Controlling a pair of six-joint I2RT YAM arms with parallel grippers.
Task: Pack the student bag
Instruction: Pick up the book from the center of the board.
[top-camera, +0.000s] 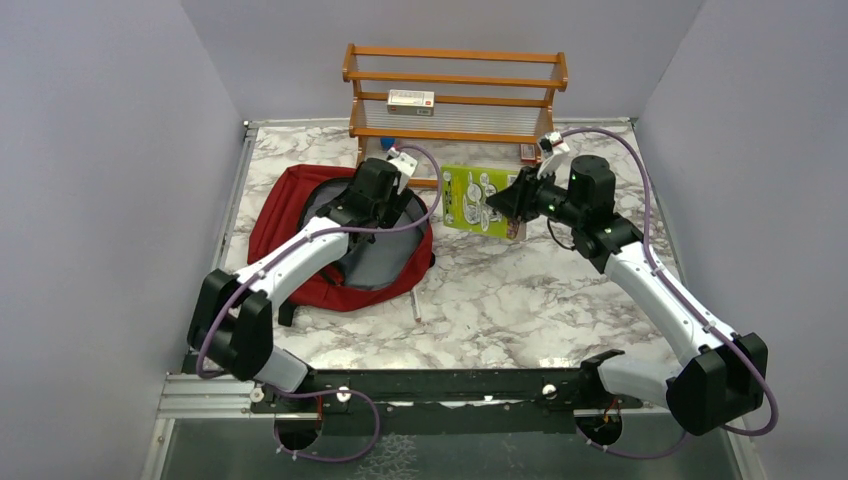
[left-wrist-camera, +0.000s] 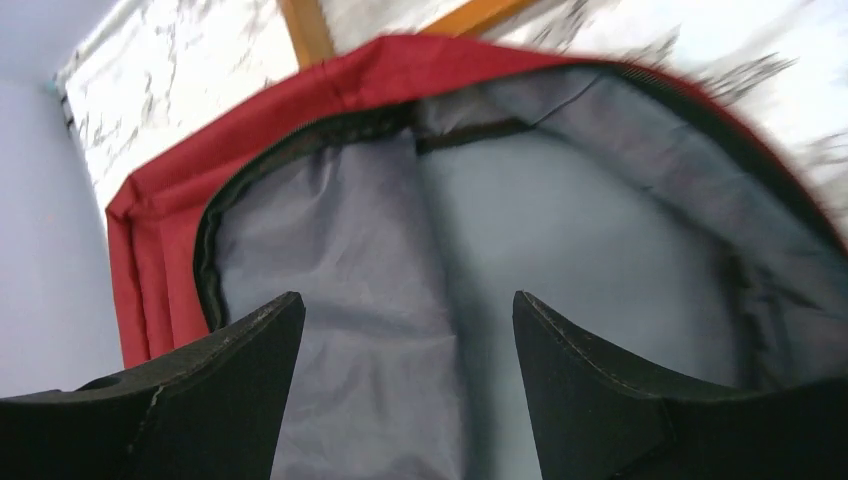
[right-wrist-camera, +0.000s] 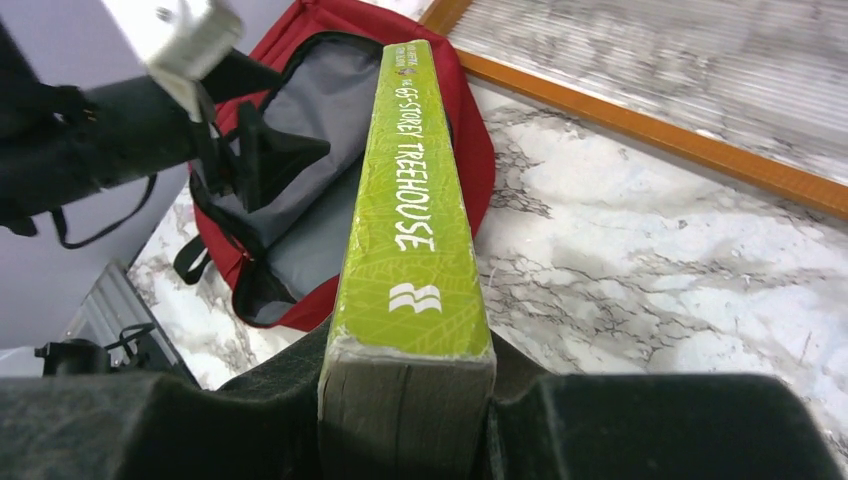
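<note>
**Getting the book into the open bag**

Our left gripper (left-wrist-camera: 407, 305) hangs with its jaws spread wide and nothing between them, right over the mouth of the student bag (top-camera: 285, 205); the bag lies on the worktop (top-camera: 540, 290) beneath and around this gripper, its dark red rim ringing the grey lining (left-wrist-camera: 560, 250) just ahead of the fingers; we cannot tell whether a finger touches the fabric. Further right, our right gripper (right-wrist-camera: 405, 400) is clamped on the near end of a green book (right-wrist-camera: 410, 190), spine towards its wrist camera, the book carried off the worktop; the bag's mouth lies ahead of this gripper and to its left, just past the book's far end; a wooden rack (top-camera: 455, 90) stands beyond both grippers.

We judge the step in hand to be feeding the book into the bag. To do it well, we would keep the clamp firm, since a book held by one end can pivot; we would lead with the far end at a shallow angle, so it slides along the lining rather than butting the rim; the soft mouth may sag with nothing holding it, so the left gripper should either pinch the upper rim and lift, or draw aside out of the book's path; we would let go only once most of the book is inside.
</note>
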